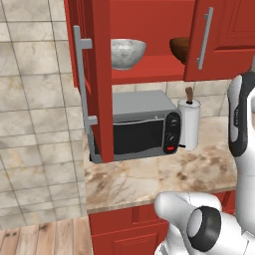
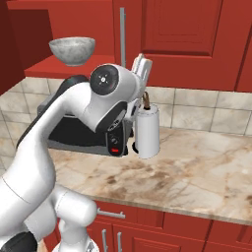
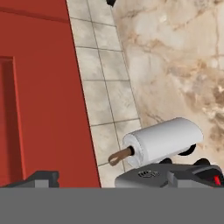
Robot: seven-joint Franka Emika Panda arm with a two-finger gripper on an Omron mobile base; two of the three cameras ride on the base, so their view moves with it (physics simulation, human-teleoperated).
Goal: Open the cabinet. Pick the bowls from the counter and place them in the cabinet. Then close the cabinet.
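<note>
The cabinet's left door [image 1: 102,74] stands wide open, edge-on, with its grey bar handle [image 1: 82,79] toward me. The right door [image 1: 219,35] is shut. On the red inner shelf [image 1: 144,72] sits the marble bowl [image 1: 127,52] [image 2: 72,50]. The wood bowl [image 1: 180,49] is beside it, half hidden by the right door. My gripper [image 3: 113,181] [image 2: 142,63] is open and holds nothing. It hovers by the right door's face [image 3: 39,87], close to its handle [image 2: 122,34] and above the counter [image 1: 149,179].
A grey microwave [image 1: 139,127] stands on the counter under the cabinet. A white paper towel roll [image 1: 189,124] [image 3: 162,142] is at its right. Tiled backsplash runs behind. Red base cabinets [image 2: 147,231] are below. Bare counter stretches to the right [image 2: 197,177].
</note>
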